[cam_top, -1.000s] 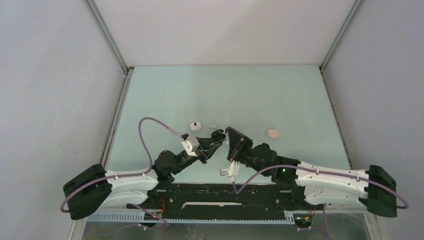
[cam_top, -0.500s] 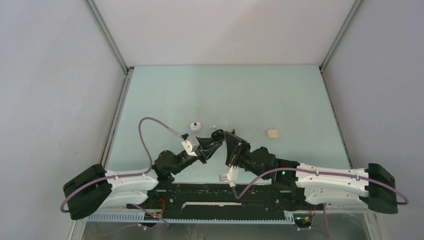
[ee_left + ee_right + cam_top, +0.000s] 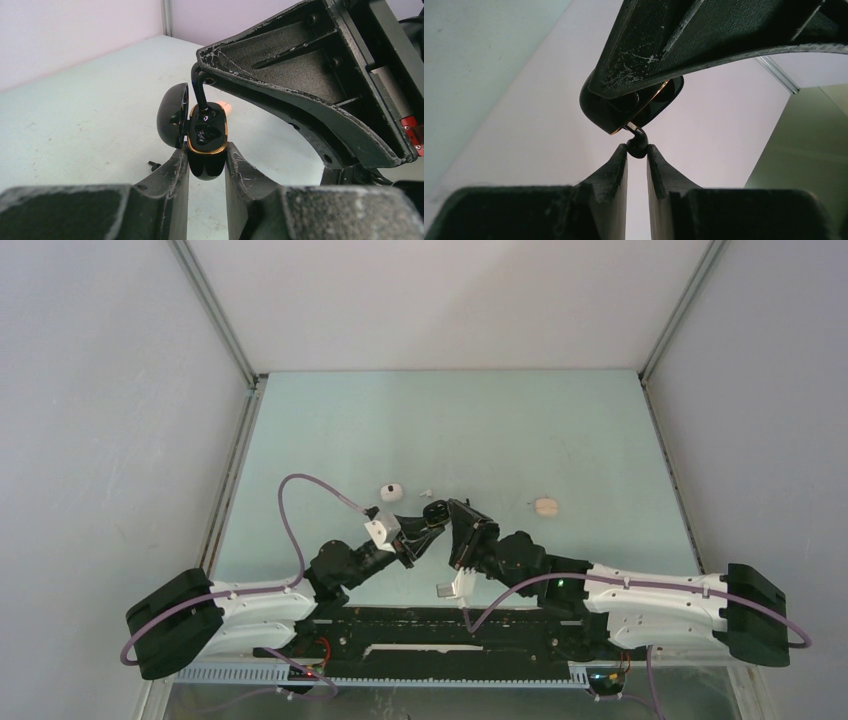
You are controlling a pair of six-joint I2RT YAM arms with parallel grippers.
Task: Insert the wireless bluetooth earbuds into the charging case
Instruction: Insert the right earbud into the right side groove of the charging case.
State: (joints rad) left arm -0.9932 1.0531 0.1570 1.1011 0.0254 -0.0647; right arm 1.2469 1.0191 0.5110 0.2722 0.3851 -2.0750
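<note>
One black earbud (image 3: 638, 146) (tip touching case (image 3: 206, 152)) pinched between right fingers (image 3: 616, 172)

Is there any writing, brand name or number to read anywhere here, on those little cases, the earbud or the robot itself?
No text can be read in any view.
Black charging case: glossy, with a gold rim, no logo showing.
Black earbud: plain, no marking.
White case and beige case on the table: too small to tell.
No lettering shows anywhere else.
</note>
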